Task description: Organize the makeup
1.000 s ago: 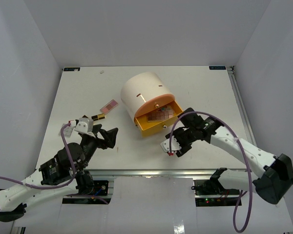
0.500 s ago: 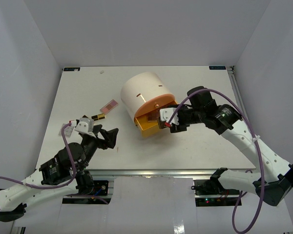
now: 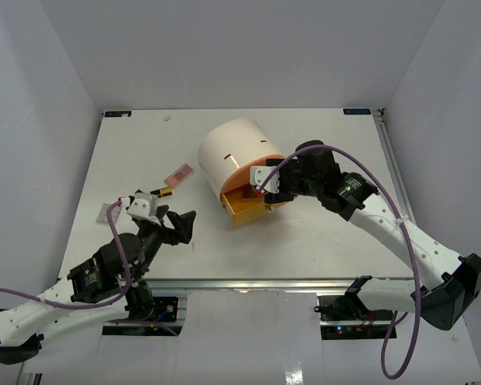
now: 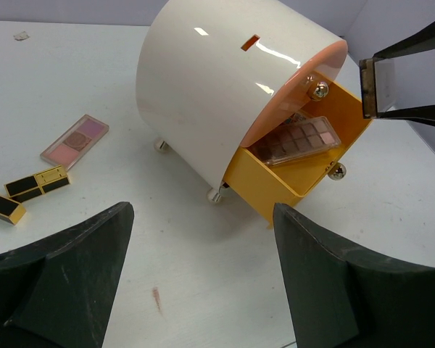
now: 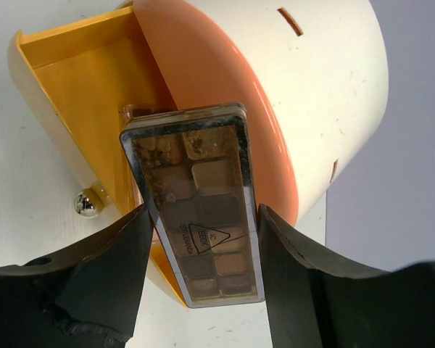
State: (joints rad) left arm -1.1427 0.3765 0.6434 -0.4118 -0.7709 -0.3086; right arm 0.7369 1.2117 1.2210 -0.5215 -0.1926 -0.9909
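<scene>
My left hand (image 4: 203, 290) hovers spread and empty; ahead and to its left the gold-and-black bars (image 4: 36, 183) and a pink palette (image 4: 74, 141) lie loose on the surface (image 4: 167, 239). Rightward, my right hand (image 5: 203, 239) pinches a brown palette (image 5: 192, 174) by its long edges, just over the open yellow drawer (image 5: 65, 80), where a second palette (image 4: 297, 138) already rests tilted. Released askew, mine could ride up on that one or catch the peach front (image 4: 297, 87) above, and the drawer would jam

Both arms, left (image 3: 34, 311) and right (image 3: 401, 234), are built of white shell links joined by black housings. A purple cable (image 3: 421, 309) loops loosely along each. The left tool (image 4: 201, 217) and right tool (image 5: 203, 214) carry broad, matt black, wedge-shaped fingers (image 4: 326, 283) below a white wrist block (image 3: 142, 204).
</scene>
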